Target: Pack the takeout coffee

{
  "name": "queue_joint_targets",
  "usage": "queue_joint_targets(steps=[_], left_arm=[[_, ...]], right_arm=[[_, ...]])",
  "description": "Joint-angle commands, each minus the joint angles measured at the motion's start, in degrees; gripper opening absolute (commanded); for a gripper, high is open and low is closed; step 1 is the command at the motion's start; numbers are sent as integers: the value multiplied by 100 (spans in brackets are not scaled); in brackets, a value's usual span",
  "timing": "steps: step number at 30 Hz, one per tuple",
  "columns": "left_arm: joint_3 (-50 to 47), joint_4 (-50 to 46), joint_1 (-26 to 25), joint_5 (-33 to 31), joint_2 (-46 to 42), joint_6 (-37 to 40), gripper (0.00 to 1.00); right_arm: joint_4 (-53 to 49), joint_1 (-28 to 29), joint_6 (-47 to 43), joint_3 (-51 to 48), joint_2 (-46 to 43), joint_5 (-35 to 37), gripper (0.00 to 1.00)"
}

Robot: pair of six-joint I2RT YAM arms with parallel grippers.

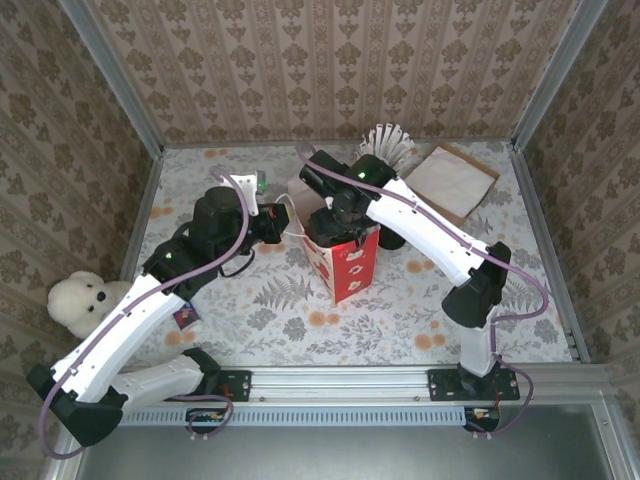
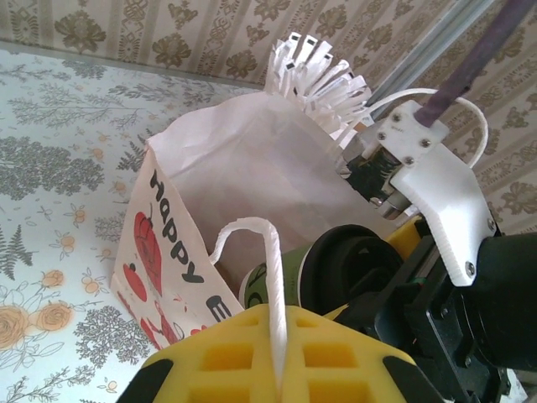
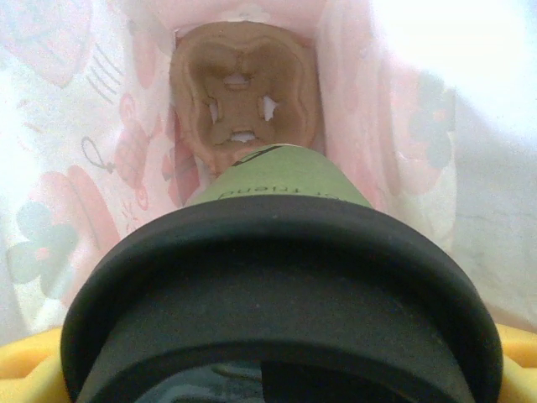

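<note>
The takeout coffee (image 3: 277, 180), a green cup with a black lid (image 3: 281, 285), hangs lid-up inside the mouth of the red-and-white paper bag (image 1: 347, 268). My right gripper (image 1: 335, 222) is shut on it from above, its yellow pads (image 3: 21, 365) showing at both sides of the lid. A brown pulp cup carrier (image 3: 243, 92) lies at the bag's bottom, below the cup. My left gripper (image 2: 281, 327) is shut on the bag's white cord handle (image 2: 270, 260), holding the bag (image 2: 193, 193) open from its left side. The cup (image 2: 336, 269) shows just past that handle.
A holder of white-wrapped sticks (image 1: 388, 148) stands behind the bag, with a brown paper sheet (image 1: 450, 180) to its right. A white teddy bear (image 1: 80, 300) sits at the left edge. A small green light shows on the left arm's wrist. Walls enclose the table.
</note>
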Motion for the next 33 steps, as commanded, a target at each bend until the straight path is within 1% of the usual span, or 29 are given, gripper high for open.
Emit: queue_joint_targets(steps=[1, 4, 7, 8, 10, 11, 13, 14, 15, 16, 17, 19, 21, 23, 24, 27, 29, 31, 33], left_arm=[[-83, 485, -52, 512, 24, 232, 0], [-59, 643, -77, 745, 169, 276, 0], [-50, 771, -133, 775, 195, 411, 0], [-2, 701, -131, 728, 188, 460, 6], [296, 132, -96, 443, 126, 628, 17], [388, -57, -58, 372, 55, 690, 26], [402, -162, 80, 615, -168, 930, 55], [395, -180, 195, 853, -269, 1007, 69], [418, -235, 354, 1158, -375, 1108, 78], [478, -332, 518, 1262, -442, 1153, 84], [568, -493, 651, 1172, -465, 1186, 88], [872, -1006, 949, 1008, -373, 1604, 92], [1144, -1487, 1256, 809, -95, 2016, 94], [1371, -1785, 1547, 959, 296, 2409, 95], [1447, -1846, 1820, 1076, 517, 2606, 95], [1703, -1843, 2199, 1674, 1191, 3167, 95], [2084, -2002, 2345, 2320, 1753, 3582, 94], [2647, -2463, 2389, 2876, 2393, 4075, 94], [3279, -2967, 2385, 3234, 3019, 4360, 92]], right_arm=[[-509, 8, 10, 333, 234, 292, 74], [-765, 8, 11, 576, 424, 290, 74], [-800, 7, -16, 603, 463, 234, 74], [-807, 8, -24, 593, 460, 204, 74], [-849, 1, -69, 565, 468, 131, 73], [-873, 7, -92, 543, 460, 112, 73], [-896, 7, -143, 456, 415, 56, 72], [-909, -3, -164, 441, 402, 15, 72], [-945, 0, -202, 424, 394, -37, 72], [-985, -1, -243, 423, 384, -89, 72], [-1021, 1, -262, 424, 376, -105, 72], [-1085, -5, -349, 420, 346, -230, 72], [-1103, 2, -420, 413, 307, -335, 72], [-1122, 4, -473, 413, 267, -455, 72], [-1116, 7, -474, 404, 233, -475, 72], [-1089, 5, -508, 369, 160, -555, 72], [-1082, 8, -541, 332, 133, -568, 71], [-1065, 14, -556, 281, 82, -517, 71], [-1031, 11, -555, 231, 27, -511, 71]])
